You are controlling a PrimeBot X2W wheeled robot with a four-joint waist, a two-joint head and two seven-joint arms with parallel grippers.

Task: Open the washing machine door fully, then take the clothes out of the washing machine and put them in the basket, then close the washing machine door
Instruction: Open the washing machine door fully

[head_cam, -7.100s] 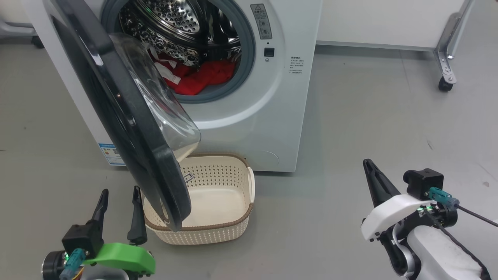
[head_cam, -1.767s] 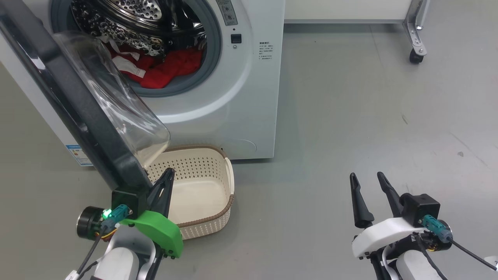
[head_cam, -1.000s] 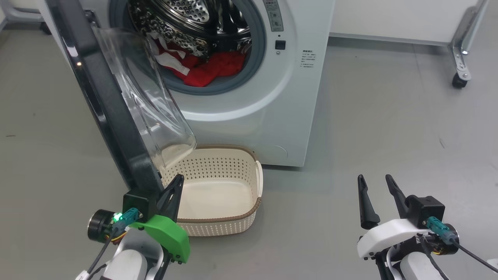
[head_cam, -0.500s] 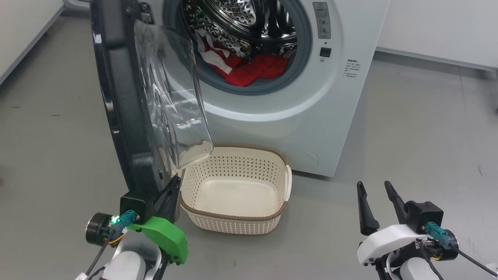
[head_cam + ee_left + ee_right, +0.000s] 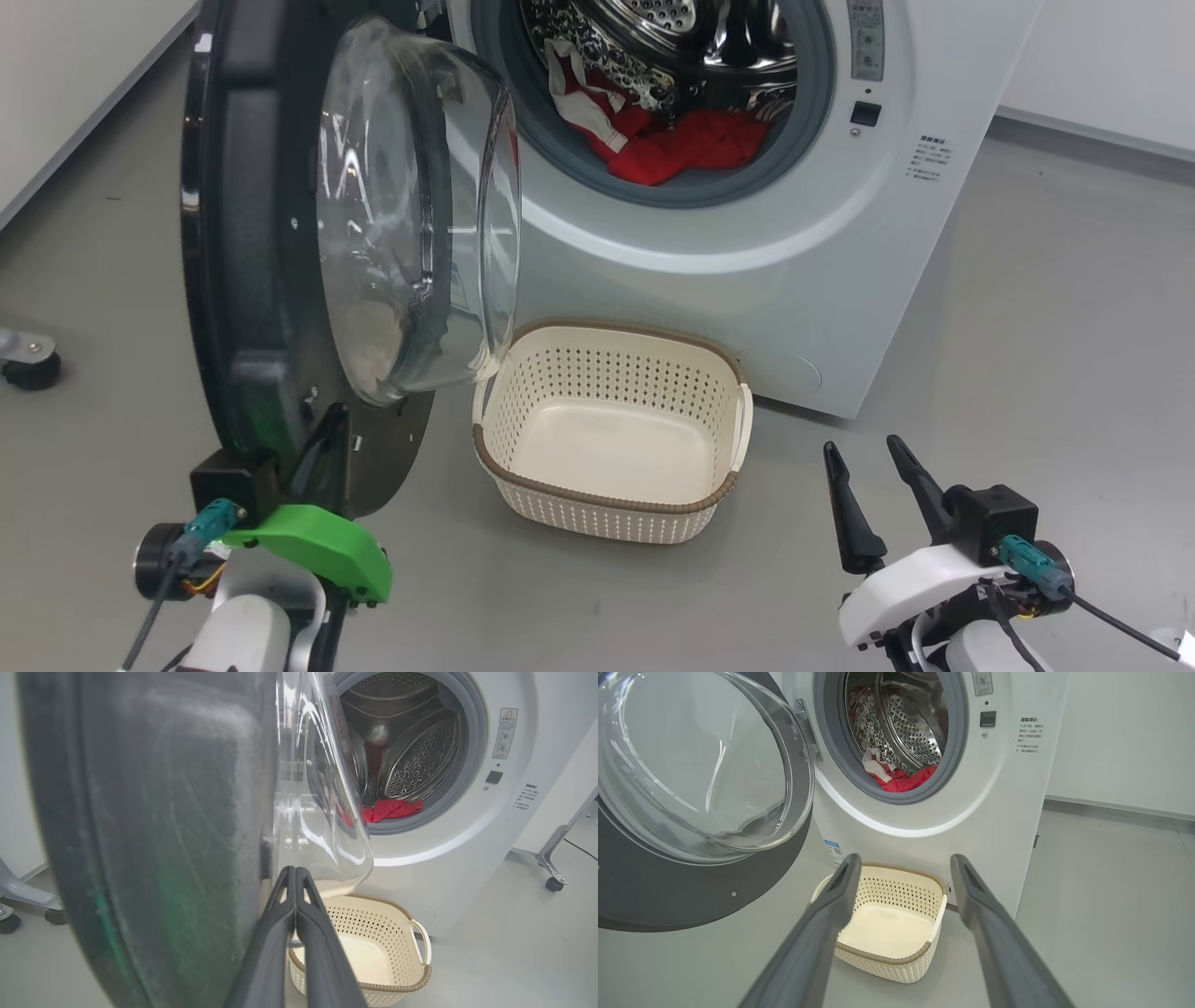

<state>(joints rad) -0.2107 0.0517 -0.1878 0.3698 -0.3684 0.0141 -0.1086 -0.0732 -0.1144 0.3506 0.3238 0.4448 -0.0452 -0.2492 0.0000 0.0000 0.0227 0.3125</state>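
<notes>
Washing machine: white, upper centre and right of frame, drum open
Washing machine door: black rim, glass bowl, standing wide open at left
Clothes: red, in drum mouth, top centre
Basket: cream, on floor, centre, below drum opening
Left gripper: lower left, jaws together, at door's lower rim
Right gripper: lower right, jaws apart, over floor

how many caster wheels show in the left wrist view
3: one caster wheel at the left edge, another just right of it, beside the washing machine door, and a third at the far right. More may be hidden.
</notes>
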